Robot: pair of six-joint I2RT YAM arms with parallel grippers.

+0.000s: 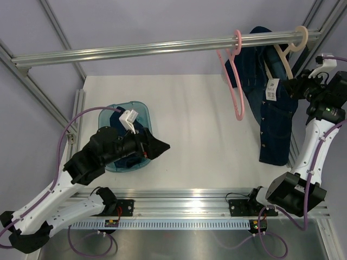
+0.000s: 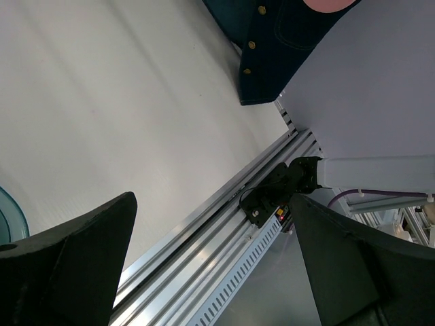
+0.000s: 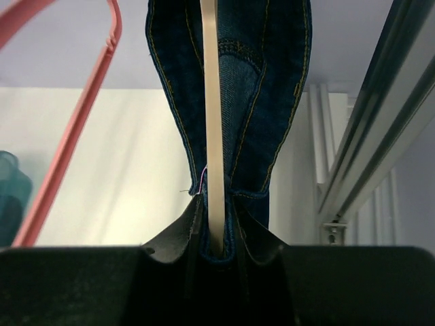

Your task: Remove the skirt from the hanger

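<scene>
My right end effector [image 3: 216,236] is pinched shut on the skirt [image 1: 272,116] at its waistband, against the hanger [image 3: 211,102] up by the rail [image 1: 162,47], ready to slide it off, I judge, while the left end effector [image 1: 158,146] hangs wide open, empty.

Bare table [image 1: 200,135] separates basket [image 1: 138,104] from skirt [image 1: 274,116]; pink hanger [image 1: 238,105] hangs just beside skirt.

White-and-black arms [image 1: 54,197]; purple cables [image 1: 66,130]; black left tool [image 1: 160,146], right tool [image 1: 290,86].
</scene>
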